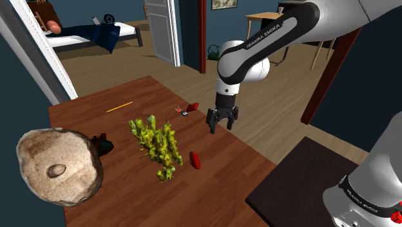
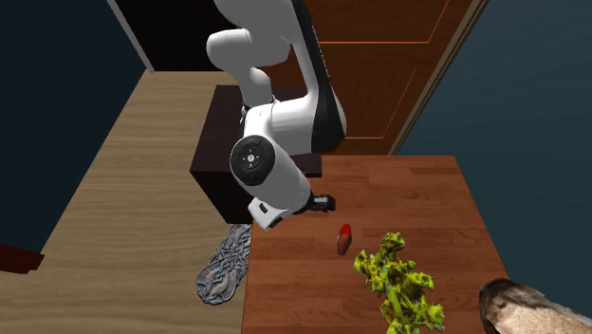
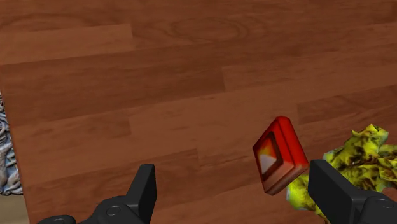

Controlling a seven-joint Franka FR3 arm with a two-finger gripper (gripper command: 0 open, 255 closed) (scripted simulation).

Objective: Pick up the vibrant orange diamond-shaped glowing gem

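Observation:
The gem (image 1: 194, 160) is a small red-orange faceted piece lying on the wooden table (image 1: 96, 116), right beside a yellow-green leafy plant (image 1: 156, 143). In the second exterior view the gem (image 2: 343, 239) lies just off the plant (image 2: 398, 285). My black gripper (image 1: 221, 126) hovers above the table, open and holding nothing, a short way past the gem toward the table's far edge. In the wrist view the gem (image 3: 278, 154) shows a lighter orange triangular face. It lies in line with the gap of the gripper (image 3: 234, 175), nearer the right finger, touching the plant (image 3: 356, 162).
A big stone-like lump (image 1: 58, 167) fills the table's near left corner, with a dark object (image 1: 102, 145) beside it. A thin yellow stick (image 1: 119, 106) and another small red item (image 1: 191, 106) lie farther back. A grey patterned object (image 2: 226, 266) lies on the floor by the table's edge.

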